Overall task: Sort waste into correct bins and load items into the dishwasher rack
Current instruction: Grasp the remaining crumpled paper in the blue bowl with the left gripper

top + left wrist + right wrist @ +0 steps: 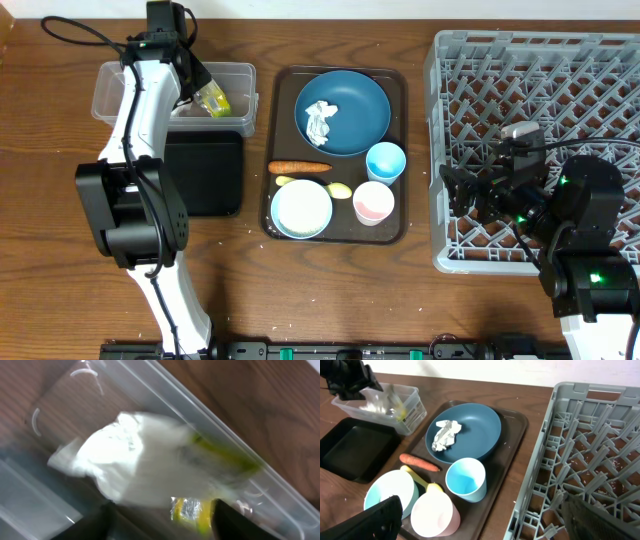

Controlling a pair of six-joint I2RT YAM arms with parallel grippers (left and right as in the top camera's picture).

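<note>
While my left tool (198,85) hovers above the clear tub (232,72) at upper left, I'd drop the yellow-green packet (213,100) well inside; blur hides whether it's gripped.

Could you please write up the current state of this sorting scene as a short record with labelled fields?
left gripper: open, above clear tub
clear tub: holds white paper and yellow-green packet
right gripper: open, empty, over dishwasher rack
dishwasher rack: no dishes loaded
blue plate: on serving tray, crumpled paper on it
carrot: on serving tray, next to white bowl
cups: light blue cup and pink cup, upright on serving tray
</note>
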